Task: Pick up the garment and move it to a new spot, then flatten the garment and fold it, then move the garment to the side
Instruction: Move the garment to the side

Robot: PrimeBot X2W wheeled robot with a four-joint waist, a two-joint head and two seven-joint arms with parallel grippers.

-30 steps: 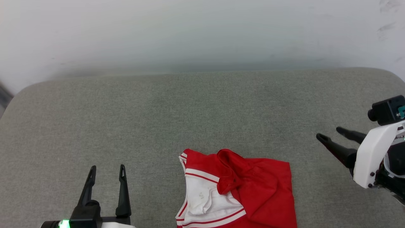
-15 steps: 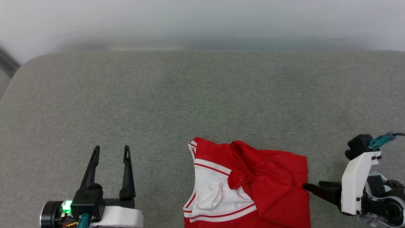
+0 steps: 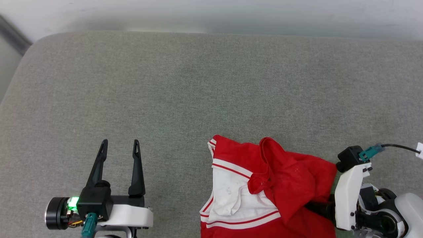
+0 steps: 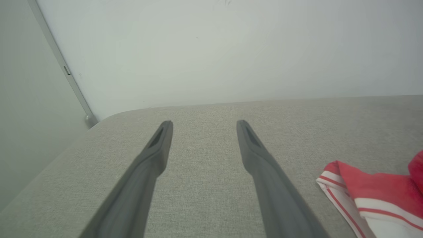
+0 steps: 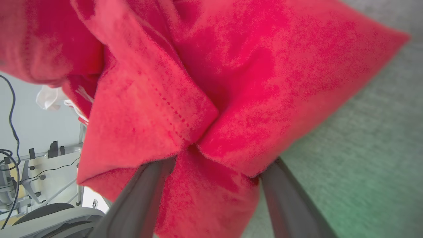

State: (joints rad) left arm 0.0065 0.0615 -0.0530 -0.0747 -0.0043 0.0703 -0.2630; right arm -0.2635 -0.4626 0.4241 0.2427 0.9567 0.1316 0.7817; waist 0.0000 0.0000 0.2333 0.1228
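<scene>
The garment (image 3: 281,185), red with a white sleeve and red-and-white striped trim, lies crumpled on the grey cushion near its front edge. My right gripper (image 3: 314,207) reaches into the garment's right side from the right, and its fingertips are hidden under a red fold. In the right wrist view the two fingers (image 5: 145,191) stand apart with bunched red cloth (image 5: 205,82) between and over them. My left gripper (image 3: 120,142) hovers open over bare cushion well left of the garment, with nothing between its fingers. The left wrist view has that gripper (image 4: 204,123) and the striped hem (image 4: 373,195) at lower right.
The grey cushion (image 3: 198,82) stretches wide behind and to the left of the garment. A pale wall (image 3: 211,13) runs along its far edge, and its rounded corner (image 3: 36,43) is at upper left. Cables and a metal frame (image 5: 29,155) lie beyond the near edge.
The head camera has tilted down, shifting the whole picture. My right gripper has swung from open air at the right down and left into the garment's right edge. The left gripper stays open.
</scene>
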